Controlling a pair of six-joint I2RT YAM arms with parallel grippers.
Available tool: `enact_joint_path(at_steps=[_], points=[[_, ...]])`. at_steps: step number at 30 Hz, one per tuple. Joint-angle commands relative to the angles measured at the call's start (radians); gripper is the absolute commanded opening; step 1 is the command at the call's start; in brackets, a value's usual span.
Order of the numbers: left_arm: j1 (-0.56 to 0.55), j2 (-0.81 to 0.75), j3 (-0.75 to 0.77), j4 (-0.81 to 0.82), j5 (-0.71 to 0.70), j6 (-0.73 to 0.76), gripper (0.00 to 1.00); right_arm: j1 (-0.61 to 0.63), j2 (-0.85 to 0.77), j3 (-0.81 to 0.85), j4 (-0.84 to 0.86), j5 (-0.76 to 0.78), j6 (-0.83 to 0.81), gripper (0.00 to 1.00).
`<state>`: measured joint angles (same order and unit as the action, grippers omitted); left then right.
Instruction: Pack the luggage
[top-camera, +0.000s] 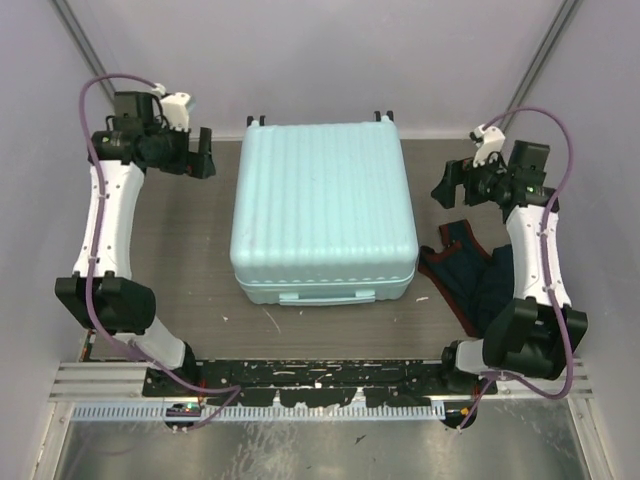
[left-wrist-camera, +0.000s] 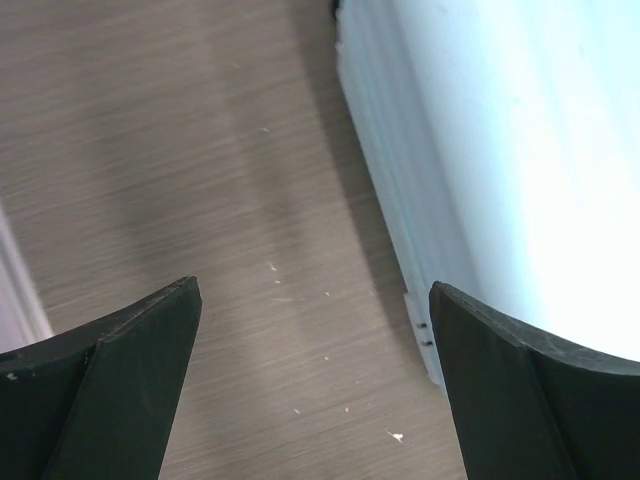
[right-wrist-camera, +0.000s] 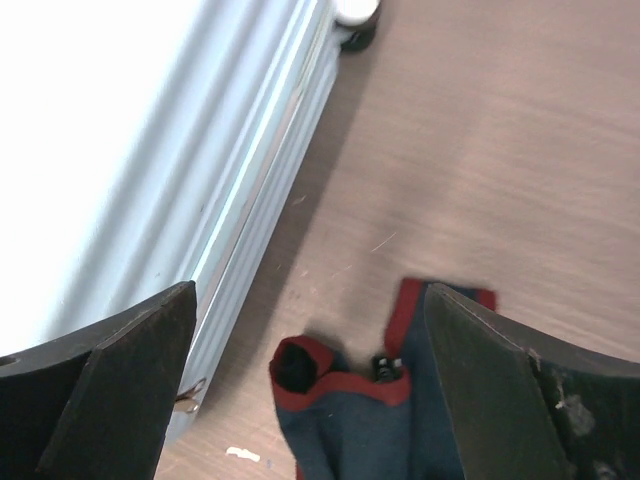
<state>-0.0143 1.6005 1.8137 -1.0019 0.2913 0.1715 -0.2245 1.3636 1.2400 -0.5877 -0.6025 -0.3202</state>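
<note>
The suitcase (top-camera: 324, 210) lies shut mid-table while the garment (top-camera: 478, 283) sits outside it by its right side, so packing remains; left gripper (top-camera: 199, 155) and right gripper (top-camera: 447, 183) both hover spread and empty.

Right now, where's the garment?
Top view: the garment lies on the table right of the closed suitcase, beside the right arm, below the right pincer.
</note>
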Motion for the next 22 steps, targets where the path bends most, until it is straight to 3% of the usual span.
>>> enact_joint_path(at_steps=[1,6,11,16,22], points=[[0.093,0.05,0.186,-0.156,0.016,-0.043,0.98,-0.099,0.015,0.165,-0.017,-0.121,0.072,1.0],[0.165,0.04,0.205,-0.14,0.007,-0.065,0.98,-0.235,0.074,0.251,-0.071,-0.221,0.095,1.0],[0.206,-0.01,0.055,-0.085,-0.009,-0.113,0.98,-0.339,0.113,0.239,-0.117,-0.275,0.068,1.0],[0.206,-0.063,-0.103,0.016,-0.045,-0.203,0.98,-0.362,0.109,0.145,-0.114,-0.278,0.052,1.0],[0.218,-0.061,-0.136,0.022,-0.057,-0.216,0.98,-0.362,0.083,0.06,-0.048,-0.294,0.111,1.0]])
